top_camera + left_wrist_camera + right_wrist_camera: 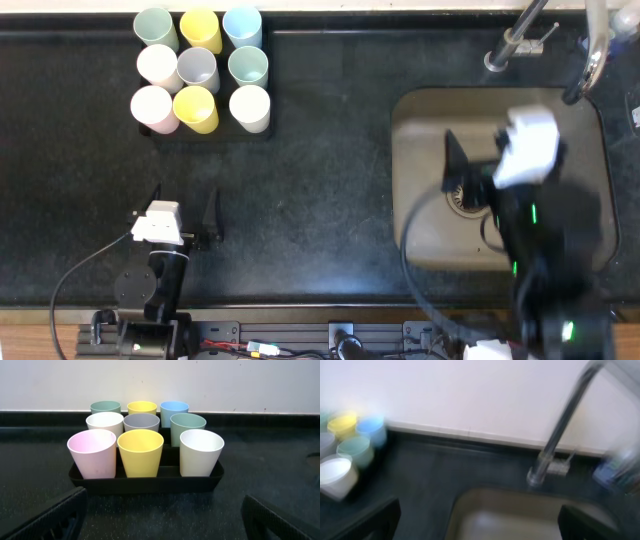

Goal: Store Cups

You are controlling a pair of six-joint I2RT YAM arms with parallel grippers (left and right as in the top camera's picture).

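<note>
Matt plastic cups (141, 452), speckled stone-like counter (320, 180), shiny metal tap (560, 430).

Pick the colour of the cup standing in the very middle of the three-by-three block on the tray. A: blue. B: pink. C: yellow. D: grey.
D: the grey cup stands at the centre of the black tray, second in both its row and its column.

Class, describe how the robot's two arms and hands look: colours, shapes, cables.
Both arms are black with a white block-shaped wrist housing. The left hand and right hand each have two dark wedge-shaped fingers. A black cable loops beside the left arm; green lights glow on the right arm.
</note>
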